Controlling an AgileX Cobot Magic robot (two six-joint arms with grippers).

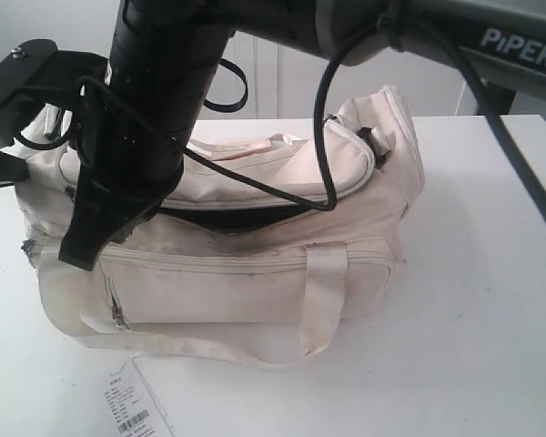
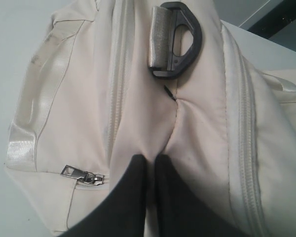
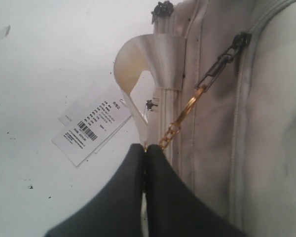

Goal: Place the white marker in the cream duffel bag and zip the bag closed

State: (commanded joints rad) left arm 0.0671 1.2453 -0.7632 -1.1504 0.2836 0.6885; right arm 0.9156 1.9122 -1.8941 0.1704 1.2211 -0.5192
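Pretty sure this is a robotics lab or some kind of test bench, not anybody's home. The giveaway is the hardware: 2 black robot arms, the left arm [image 1: 155,82] and the right arm [image 1: 391,23], hang over a plain white counter [image 1: 491,273]. The right one has PiPER lettering [image 1: 519,45] on its grey housing. A loose black cable [image 1: 318,109] loops down in the open. The counter is flat white with a few dark specks, and the wall [image 1: 282,82] behind is plain pale panels. On the counter sit a cream duffel bag [image 1: 255,273] and a barcode label [image 1: 132,410] — looks laid out for a trial.
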